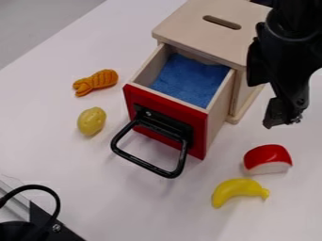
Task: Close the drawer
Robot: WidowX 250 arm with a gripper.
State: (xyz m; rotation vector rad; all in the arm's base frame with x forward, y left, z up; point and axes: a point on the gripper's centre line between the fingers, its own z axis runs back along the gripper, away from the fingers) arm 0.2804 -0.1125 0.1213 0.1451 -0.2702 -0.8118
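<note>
The drawer (pixel 166 115) stands pulled out of a light wooden box (pixel 207 23). It has a red front with a black loop handle (pixel 151 165), and a blue cloth (pixel 189 80) lies inside. The black gripper (pixel 283 123) hangs to the right of the box and drawer, apart from both, with its tips pointing down. Whether its fingers stand apart or together I cannot tell.
An orange toy (pixel 95 82) and a yellow lemon-like toy (pixel 92 121) lie left of the drawer. To its lower right are a red and white toy piece (pixel 268 159) and a yellow banana (pixel 239 190). Black hardware with a cable (pixel 58 207) occupies the lower left corner.
</note>
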